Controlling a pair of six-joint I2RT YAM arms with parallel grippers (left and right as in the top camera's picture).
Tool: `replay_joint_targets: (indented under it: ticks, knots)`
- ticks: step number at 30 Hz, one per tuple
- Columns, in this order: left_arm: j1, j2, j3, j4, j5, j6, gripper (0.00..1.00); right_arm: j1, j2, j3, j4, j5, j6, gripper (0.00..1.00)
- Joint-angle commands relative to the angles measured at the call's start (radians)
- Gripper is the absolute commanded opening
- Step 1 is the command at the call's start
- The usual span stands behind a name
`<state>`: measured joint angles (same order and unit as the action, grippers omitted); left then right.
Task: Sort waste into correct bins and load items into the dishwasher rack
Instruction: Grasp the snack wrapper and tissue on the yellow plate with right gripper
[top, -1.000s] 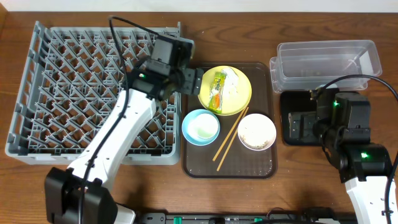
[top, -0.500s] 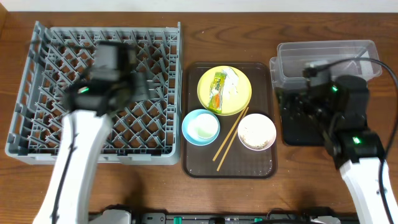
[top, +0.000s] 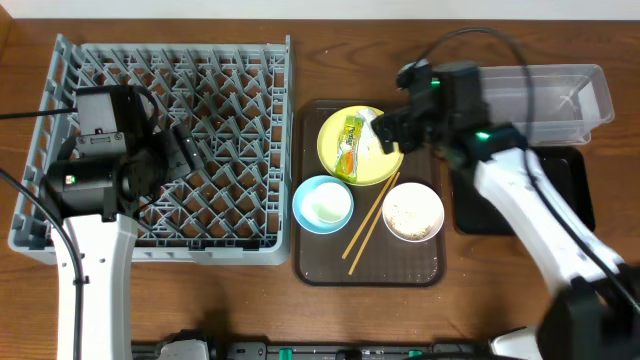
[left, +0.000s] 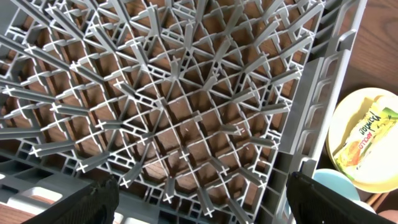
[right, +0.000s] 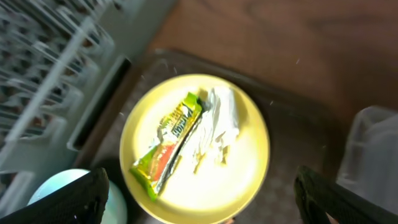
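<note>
The right claw (right: 199, 205) is seen with fingers spread wide and nothing gripped. It is hung above the round yellow plate (right: 205, 186), over the plate's far-right part in the overhead view. On the plate a green-and-orange snack wrapper (right: 168, 140) is laid diagonally. A crumpled white tissue (right: 217, 124) is touching the wrapper's right side. In the overhead view the tissue is partly covered by the claw.

The plate is set in the far half of a large brown rectangular serving tray (top: 330, 265), placed mid-counter. In the tray's near-left part a light blue bowl (top: 322, 204) is seated. A white bowl (top: 413, 212) is seated near-right, with loose beige crumbs (top: 410, 215) scattered inside. Between the two bowls, thin wooden chopsticks (top: 371, 222) are laid at a slant, their far ends just beside the plate's near edge.

Toward the counter's far-right corner a clear rectangular plastic tub (top: 560, 95) is placed. A shallow glossy black rectangular tray (top: 570, 200) is set just nearer than the tub, partly hidden under the right arm.

The left claw (left: 205, 202) is likewise spread wide and nothing is held. It is hung over the middle of the large square grey plastic grid rack (top: 60, 230), which fills the counter's left end. Only pegs and grid are seen in the rack. Its right wall is just beside the brown tray's left edge. In the left wrist view the plate and wrapper are seen beyond that wall.
</note>
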<state>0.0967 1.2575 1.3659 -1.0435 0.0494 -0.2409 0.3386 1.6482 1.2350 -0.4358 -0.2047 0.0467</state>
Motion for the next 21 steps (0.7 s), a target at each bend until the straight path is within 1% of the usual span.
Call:
replay_joint_targets:
  ticks: [1,8,11,14,16,18,20,21]
  knots:
    - [0.005,0.010,0.016,-0.003,0.007,-0.012,0.88,0.044,0.077,0.021,0.024,0.081,0.055,0.93]
    - [0.005,0.010,0.016,-0.003,0.007,-0.012,0.88,0.103,0.239,0.021,0.114,0.137,0.135,0.92]
    - [0.005,0.010,0.016,-0.003,0.007,-0.012,0.88,0.123,0.298,0.021,0.145,0.145,0.152,0.88]
    - [0.005,0.010,0.016,-0.003,0.008,-0.012,0.88,0.138,0.340,0.021,0.156,0.195,0.205,0.83]
    - [0.005,0.010,0.014,-0.003,0.008,-0.012,0.88,0.145,0.362,0.021,0.168,0.216,0.231,0.75]
    - [0.005,0.010,0.013,-0.003,0.007,-0.012,0.88,0.150,0.370,0.021,0.180,0.215,0.231,0.62]
    - [0.005,0.011,0.013,-0.003,0.008,-0.012,0.88,0.153,0.372,0.021,0.190,0.216,0.231,0.44]
    - [0.005,0.011,0.013,-0.003,0.008,-0.012,0.88,0.153,0.371,0.021,0.194,0.215,0.230,0.37]
